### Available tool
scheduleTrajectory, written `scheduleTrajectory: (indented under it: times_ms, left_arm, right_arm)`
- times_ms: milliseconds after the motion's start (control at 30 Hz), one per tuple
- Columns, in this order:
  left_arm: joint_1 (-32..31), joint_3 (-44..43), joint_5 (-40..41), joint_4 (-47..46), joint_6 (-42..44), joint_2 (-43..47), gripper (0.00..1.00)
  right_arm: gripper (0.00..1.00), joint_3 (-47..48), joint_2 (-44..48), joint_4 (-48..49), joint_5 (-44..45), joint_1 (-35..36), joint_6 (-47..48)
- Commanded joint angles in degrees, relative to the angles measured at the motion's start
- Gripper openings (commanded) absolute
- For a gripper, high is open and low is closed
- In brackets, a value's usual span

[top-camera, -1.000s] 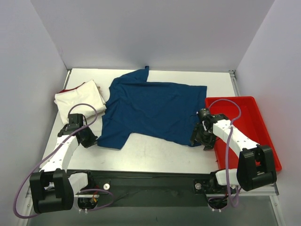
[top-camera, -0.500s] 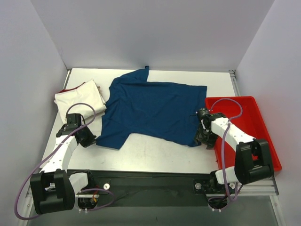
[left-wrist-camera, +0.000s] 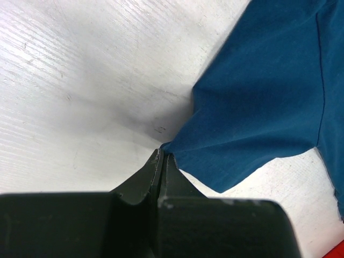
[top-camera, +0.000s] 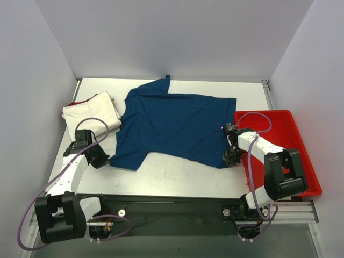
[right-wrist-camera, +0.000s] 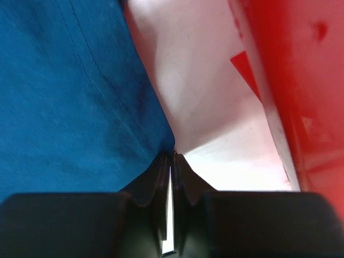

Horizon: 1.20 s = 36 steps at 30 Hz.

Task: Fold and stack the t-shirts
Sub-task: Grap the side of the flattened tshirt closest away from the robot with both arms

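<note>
Left claw fully closed, pinching sleeve corner of blue t-shirt. Right claw closed on its hem corner, beside red tray. Shirt flat on desk; cream t-shirt folded, far left.

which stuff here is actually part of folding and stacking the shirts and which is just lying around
Part of the job:
- blue t-shirt, spread flat, near corners pinched by the left gripper and right gripper
- cream-white t-shirt, folded, at the left

Just lying about:
- red tray, right of the blue t-shirt
</note>
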<state>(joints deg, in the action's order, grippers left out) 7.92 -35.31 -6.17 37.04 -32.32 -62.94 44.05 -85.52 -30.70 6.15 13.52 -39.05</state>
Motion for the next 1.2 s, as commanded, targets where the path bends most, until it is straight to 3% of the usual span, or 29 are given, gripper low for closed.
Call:
scheduleTrajectory:
  times_ms: [0,233,267,300,400,567,1000,1167]
  left_arm:
    - [1.1,-2.5,-0.8,-0.8,1.1,-0.3,0.00]
    - [1.7,-2.1,-1.3,-1.4,1.3,-0.4,0.00]
    - [1.7,-2.1,-1.4,-1.4,1.2,-0.4,0.00]
    - [1.7,-2.1,-1.4,-1.4,1.2,-0.3,0.00]
    - [1.7,-2.1,-1.6,-1.4,1.4,-0.5,0.00]
    - [1.7,-2.0,-1.8,-1.6,1.5,-0.4,0.00]
    - [1.7,-2.0,-2.4,-1.7,1.8,-1.2,0.00]
    - [1.8,-2.1,-2.5,-1.6,1.8,-1.3,0.00]
  right_arm:
    - [0.00,2.4,0.5,-5.4,0.6,-0.1,1.2]
    - [0.00,5.7,8.3,-18.0,2.3,-0.1,2.8]
    - [0.05,5.8,9.0,-19.2,2.1,-0.1,3.2]
    - [0.18,5.9,9.1,-19.7,1.5,-0.2,3.4]
    - [0.39,5.5,8.9,-20.0,1.1,-0.2,2.9]
    - [0.47,4.9,6.9,-17.0,-0.2,-0.2,2.5]
    - [0.36,2.6,-3.6,-6.6,-3.2,-0.2,2.0]
    - [0.09,3.8,-2.9,-9.1,-4.2,-0.2,2.3]
